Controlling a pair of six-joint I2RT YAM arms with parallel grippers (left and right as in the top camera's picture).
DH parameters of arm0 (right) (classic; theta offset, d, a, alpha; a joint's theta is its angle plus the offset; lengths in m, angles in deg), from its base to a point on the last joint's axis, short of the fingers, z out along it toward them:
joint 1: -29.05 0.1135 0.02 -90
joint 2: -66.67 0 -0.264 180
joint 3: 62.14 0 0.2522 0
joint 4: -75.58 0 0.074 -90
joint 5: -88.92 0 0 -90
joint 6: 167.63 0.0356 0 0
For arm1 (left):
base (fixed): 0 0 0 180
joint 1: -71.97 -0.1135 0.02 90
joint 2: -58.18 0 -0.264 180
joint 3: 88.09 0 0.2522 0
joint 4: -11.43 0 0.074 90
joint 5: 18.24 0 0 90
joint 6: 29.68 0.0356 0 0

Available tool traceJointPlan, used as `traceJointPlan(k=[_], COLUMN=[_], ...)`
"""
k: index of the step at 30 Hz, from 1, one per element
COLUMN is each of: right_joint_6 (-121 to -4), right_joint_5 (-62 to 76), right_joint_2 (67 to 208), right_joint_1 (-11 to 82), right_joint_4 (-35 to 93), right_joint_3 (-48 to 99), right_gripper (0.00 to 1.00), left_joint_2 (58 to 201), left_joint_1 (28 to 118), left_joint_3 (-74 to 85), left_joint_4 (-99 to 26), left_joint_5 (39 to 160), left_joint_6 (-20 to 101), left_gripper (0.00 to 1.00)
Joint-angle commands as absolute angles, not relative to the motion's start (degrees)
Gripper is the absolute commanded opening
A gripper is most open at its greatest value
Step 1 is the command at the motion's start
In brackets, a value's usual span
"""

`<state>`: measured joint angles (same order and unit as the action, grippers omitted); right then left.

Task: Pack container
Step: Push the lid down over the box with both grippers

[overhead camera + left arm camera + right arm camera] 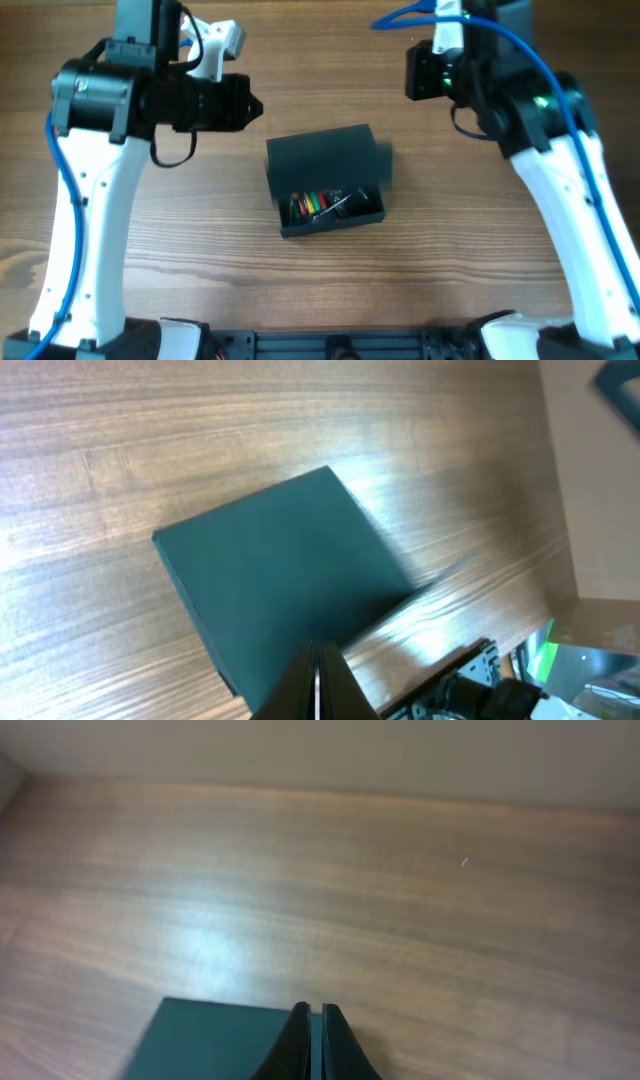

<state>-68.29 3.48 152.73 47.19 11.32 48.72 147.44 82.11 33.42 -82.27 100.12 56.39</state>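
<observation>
Teal-black matte rectangular container (325, 180) sits centred on the wooden tabletop (200, 250), flap lid (320, 150) open over colourful tools (318, 203). The left pincer (318, 682) and right pincer (315, 1040), both pinched together and empty, hang clear, likely leaving room for closing.

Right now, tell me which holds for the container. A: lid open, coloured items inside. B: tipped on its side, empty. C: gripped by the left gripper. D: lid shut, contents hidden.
A: the overhead view shows the container with its lid open and red, yellow and green items lying in the exposed compartment.
</observation>
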Motion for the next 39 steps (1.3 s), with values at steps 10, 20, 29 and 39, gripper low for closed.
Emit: traceJointPlan(k=[10,20,29,39], right_joint_6=[-69.71,-69.78,-76.4,-77.43], right_joint_5=[0.86,11.87,17.42,18.45], right_joint_2=[151.55,160.27,167.75,170.35], right_joint_1=[47.47,47.47,48.52,48.61], right_joint_4=[4.88,-11.54,-18.6,-13.37], right_joint_3=[48.72,48.61,48.61,40.57], right_gripper=[0.04,0.04,0.04,0.04], left_joint_2=[142.54,148.53,150.04,150.04], left_joint_1=[83.44,98.59,97.12,91.77], left_joint_3=[33.57,27.5,9.38,-10.95], left_joint_4=[-85.85,-85.29,-72.96,-52.28], left_joint_5=[97.54,80.39,78.31,79.47], left_joint_6=[55.28,50.38,50.36,47.34], left_gripper=[0.04,0.04,0.04,0.04])
